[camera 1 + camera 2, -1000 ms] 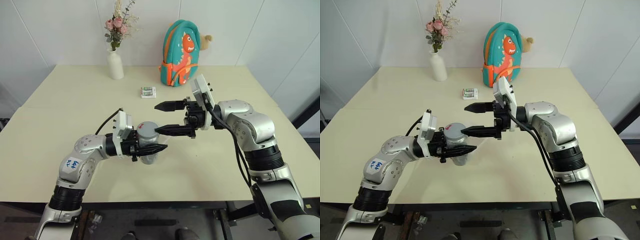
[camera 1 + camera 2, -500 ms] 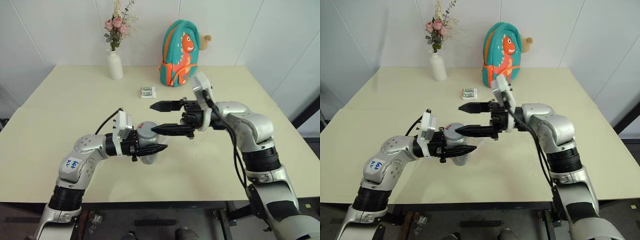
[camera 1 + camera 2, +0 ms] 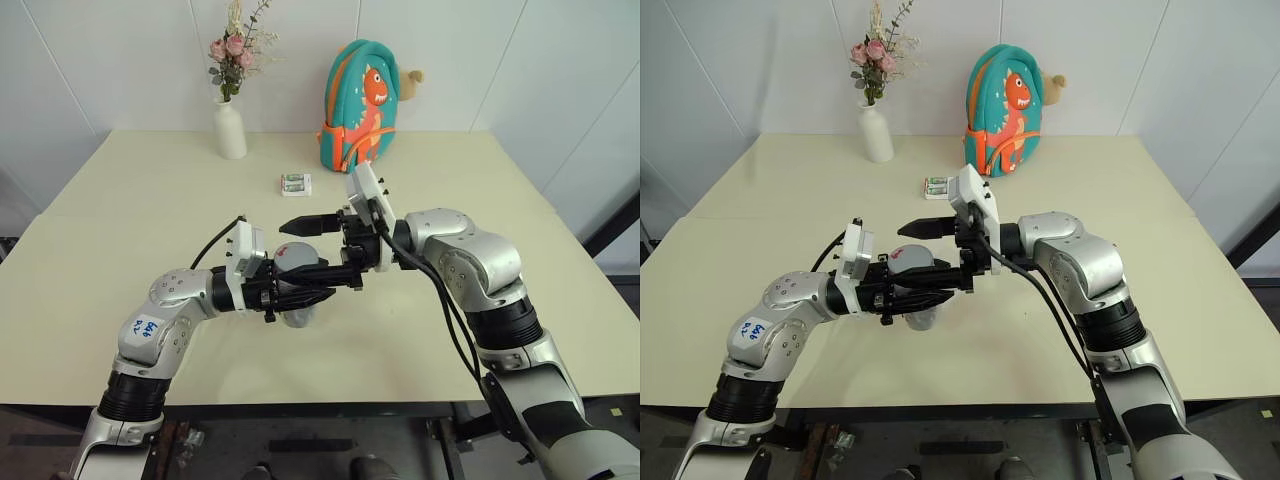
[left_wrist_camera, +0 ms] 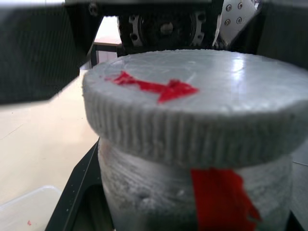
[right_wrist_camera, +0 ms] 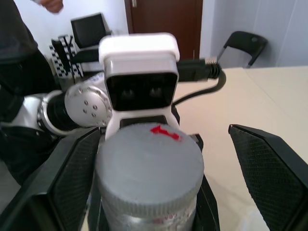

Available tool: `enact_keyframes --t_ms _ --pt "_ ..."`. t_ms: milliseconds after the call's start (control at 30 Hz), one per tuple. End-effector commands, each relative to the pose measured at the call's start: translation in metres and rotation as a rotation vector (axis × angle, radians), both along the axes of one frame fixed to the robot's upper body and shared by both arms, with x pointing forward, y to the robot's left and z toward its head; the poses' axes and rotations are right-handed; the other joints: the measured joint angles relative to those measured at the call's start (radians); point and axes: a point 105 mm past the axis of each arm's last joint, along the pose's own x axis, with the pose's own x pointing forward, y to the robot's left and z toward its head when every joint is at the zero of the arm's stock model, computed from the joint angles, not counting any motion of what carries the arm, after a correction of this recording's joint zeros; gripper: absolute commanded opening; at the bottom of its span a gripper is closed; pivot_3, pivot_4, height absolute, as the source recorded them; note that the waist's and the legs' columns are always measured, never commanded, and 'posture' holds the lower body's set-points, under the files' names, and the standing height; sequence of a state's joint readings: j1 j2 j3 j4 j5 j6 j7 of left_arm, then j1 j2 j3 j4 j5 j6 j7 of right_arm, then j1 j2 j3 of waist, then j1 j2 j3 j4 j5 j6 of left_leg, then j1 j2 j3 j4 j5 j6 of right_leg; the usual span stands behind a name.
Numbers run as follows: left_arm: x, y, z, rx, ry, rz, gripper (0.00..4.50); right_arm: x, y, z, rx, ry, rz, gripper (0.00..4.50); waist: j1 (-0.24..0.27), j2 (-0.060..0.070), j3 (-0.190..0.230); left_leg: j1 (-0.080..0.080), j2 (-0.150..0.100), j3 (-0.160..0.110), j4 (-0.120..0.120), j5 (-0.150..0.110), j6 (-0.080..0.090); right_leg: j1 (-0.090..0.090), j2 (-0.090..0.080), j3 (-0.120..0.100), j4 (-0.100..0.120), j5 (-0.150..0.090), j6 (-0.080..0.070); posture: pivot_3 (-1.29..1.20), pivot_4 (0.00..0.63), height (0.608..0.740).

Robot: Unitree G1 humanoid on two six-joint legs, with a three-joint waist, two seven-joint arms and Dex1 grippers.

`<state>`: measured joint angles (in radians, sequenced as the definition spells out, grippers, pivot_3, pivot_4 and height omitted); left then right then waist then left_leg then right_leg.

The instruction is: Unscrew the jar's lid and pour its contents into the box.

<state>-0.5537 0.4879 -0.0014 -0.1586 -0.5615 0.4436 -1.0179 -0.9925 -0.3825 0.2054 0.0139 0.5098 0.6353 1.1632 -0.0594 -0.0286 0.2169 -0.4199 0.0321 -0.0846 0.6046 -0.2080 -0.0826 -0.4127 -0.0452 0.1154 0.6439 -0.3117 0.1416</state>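
My left gripper (image 3: pixel 300 290) is shut on the body of the silver-grey jar (image 4: pixel 192 192), holding it upright above the table. The jar's ribbed grey lid (image 5: pixel 149 163), with a red mark on top, sits on the jar. My right gripper (image 3: pixel 295 252) has come in level from the right and stands open, one finger behind the lid and one in front, with a clear gap only on the back finger's side. A corner of the clear box (image 4: pixel 24 211) shows low beside the jar. The contents are hidden inside the jar.
At the back of the cream table (image 3: pixel 150 210) stand a white vase of flowers (image 3: pixel 230 125) and a teal dinosaur backpack (image 3: pixel 362 105). A small white-and-green packet (image 3: pixel 296 183) lies in front of them. A person in dark clothes (image 5: pixel 19 48) stands on the near side of the table.
My right gripper has moved left, still open, until its fingers straddle the jar's lid. The left gripper and the jar have stayed where they were.
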Motion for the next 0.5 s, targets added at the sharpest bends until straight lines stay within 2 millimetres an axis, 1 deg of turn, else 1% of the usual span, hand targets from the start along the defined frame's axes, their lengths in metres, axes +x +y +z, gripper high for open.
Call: enact_keyframes --t_ms 33,133,233,500 --pt "-0.006 -0.001 0.011 -0.017 -0.058 -0.020 2.26 0.002 -0.004 0.008 -0.014 -0.076 -0.009 4.45 0.000 0.000 0.000 0.000 0.000 0.000 0.000 0.000 0.000 0.000 0.000 0.000 0.000 0.000 0.000 0.00 0.150 0.740" --pt "-0.005 -0.002 0.013 -0.019 -0.063 -0.020 2.26 0.009 -0.011 0.010 -0.001 -0.073 -0.033 4.45 0.001 0.000 0.000 0.000 0.000 0.000 0.000 0.000 0.000 0.000 0.000 0.000 0.000 0.000 0.000 0.00 0.150 0.740" --pt "-0.005 -0.002 0.012 -0.020 -0.063 -0.022 2.26 0.012 -0.016 0.013 0.018 -0.060 -0.042 4.45 0.000 0.000 0.000 0.000 0.000 0.000 0.000 0.000 0.000 0.000 0.000 0.000 0.000 0.000 0.000 0.00 0.150 0.740" --pt "-0.005 -0.003 0.012 -0.020 -0.062 -0.025 2.26 0.008 -0.022 0.015 0.028 -0.034 -0.006 4.45 0.001 0.000 0.000 0.000 0.000 0.000 0.000 0.000 0.000 0.000 0.000 0.000 0.000 0.000 0.000 0.00 0.150 0.740"
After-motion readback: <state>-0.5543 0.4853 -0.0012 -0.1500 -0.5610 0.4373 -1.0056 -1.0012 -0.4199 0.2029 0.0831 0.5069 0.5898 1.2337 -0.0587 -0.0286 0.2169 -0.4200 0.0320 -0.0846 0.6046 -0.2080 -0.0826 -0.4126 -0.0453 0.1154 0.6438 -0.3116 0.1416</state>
